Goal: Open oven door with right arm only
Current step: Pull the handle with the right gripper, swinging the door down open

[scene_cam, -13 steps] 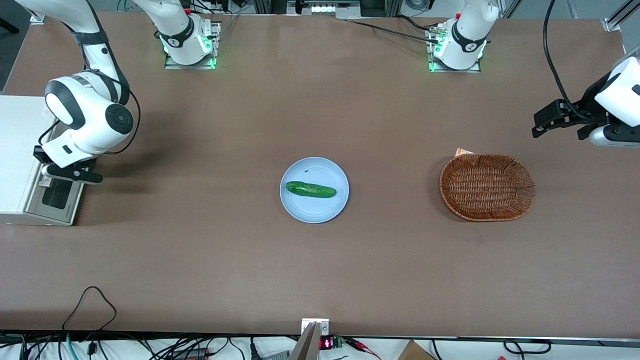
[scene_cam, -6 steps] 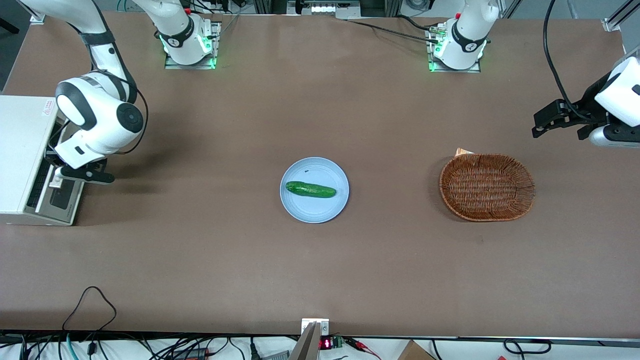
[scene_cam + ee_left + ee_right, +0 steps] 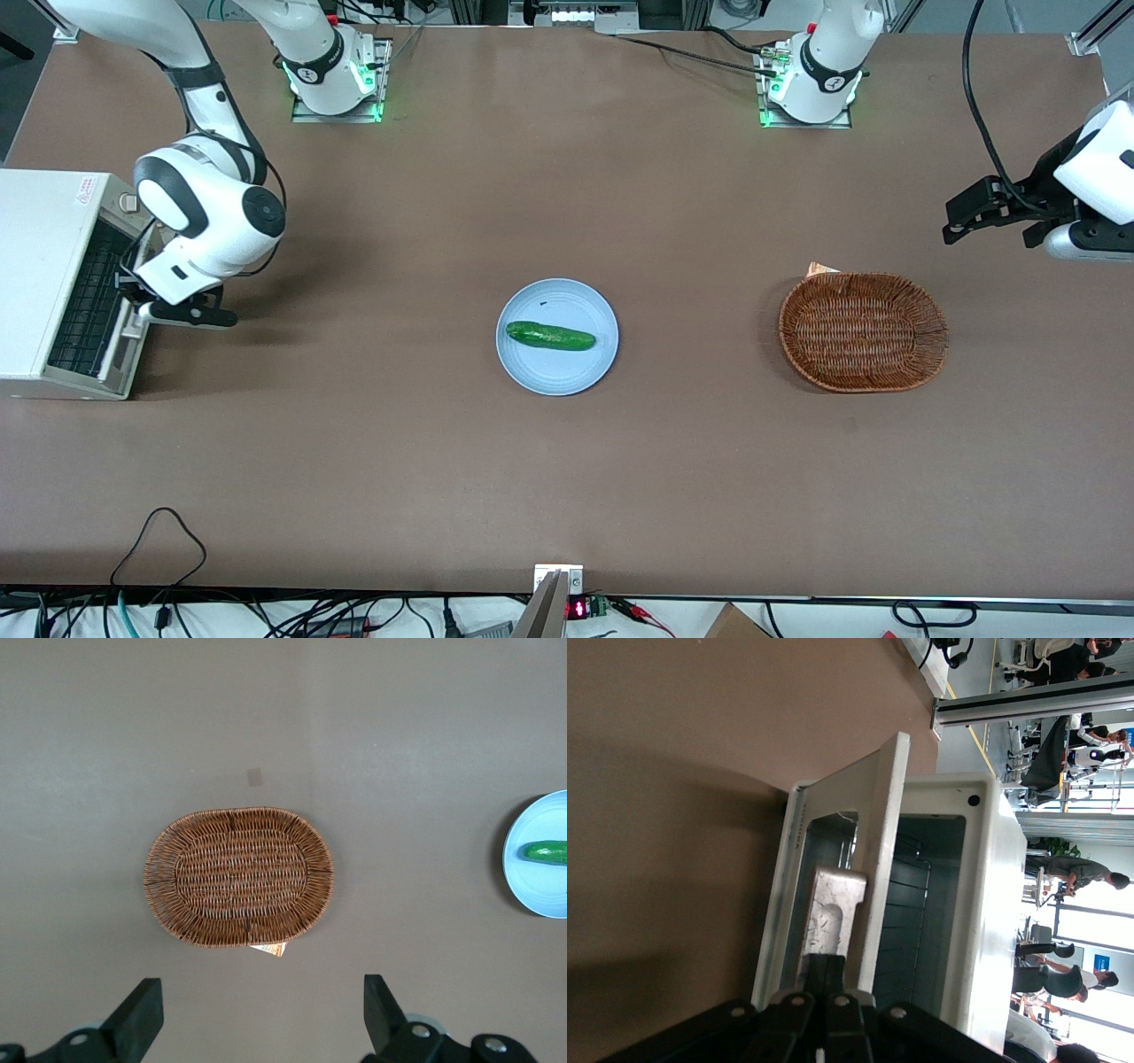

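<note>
Wrist view shows the door [image 3: 873, 868] half open, rack inside the oven [image 3: 966, 904], tool [image 3: 824, 979] clamped on the handle [image 3: 831, 908]; front view hides the grip under the right arm [image 3: 208, 208]. Since a second ago the arm pulled toward the plate [image 3: 556, 372] and the door swung down, baring the rack. Oven sits at the working arm's end of the table [image 3: 567, 478]

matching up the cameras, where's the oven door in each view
Front view: oven door hangs partly open at the working arm's end of the table, with the claw at it.
Right wrist view: door fills the middle, ajar.
Left wrist view: not in it.
Shared landmark: the white oven body.
</note>
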`<state>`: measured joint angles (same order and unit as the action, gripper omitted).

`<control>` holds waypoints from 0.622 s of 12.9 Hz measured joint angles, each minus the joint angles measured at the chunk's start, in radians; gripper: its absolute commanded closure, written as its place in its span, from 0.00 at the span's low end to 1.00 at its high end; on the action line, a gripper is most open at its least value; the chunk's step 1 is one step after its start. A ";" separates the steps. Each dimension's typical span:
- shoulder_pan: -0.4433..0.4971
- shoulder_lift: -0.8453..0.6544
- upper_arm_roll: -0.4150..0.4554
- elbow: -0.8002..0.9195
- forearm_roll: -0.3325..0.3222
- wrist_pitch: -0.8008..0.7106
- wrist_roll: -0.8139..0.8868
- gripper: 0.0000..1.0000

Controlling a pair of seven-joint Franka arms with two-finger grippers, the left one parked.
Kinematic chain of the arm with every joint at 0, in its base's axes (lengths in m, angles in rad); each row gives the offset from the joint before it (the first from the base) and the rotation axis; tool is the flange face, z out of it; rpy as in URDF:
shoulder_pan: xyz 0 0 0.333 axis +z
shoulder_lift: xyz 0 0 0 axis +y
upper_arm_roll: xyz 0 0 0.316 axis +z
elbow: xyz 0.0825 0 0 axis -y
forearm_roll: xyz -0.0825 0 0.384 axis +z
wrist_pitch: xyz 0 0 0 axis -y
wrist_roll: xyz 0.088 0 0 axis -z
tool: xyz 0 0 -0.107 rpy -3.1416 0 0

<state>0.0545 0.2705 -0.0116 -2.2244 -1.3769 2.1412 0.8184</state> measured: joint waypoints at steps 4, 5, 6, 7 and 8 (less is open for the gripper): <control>0.036 0.059 0.011 0.008 0.000 0.018 0.048 1.00; 0.042 0.076 0.012 0.013 0.000 0.022 0.054 1.00; 0.045 0.089 0.013 0.017 0.000 0.027 0.059 1.00; 0.046 0.100 0.014 0.020 0.000 0.035 0.062 1.00; 0.047 0.108 0.015 0.022 0.000 0.041 0.064 1.00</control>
<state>0.1012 0.3781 0.0029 -2.2023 -1.3769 2.1822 0.8820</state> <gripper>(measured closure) 0.991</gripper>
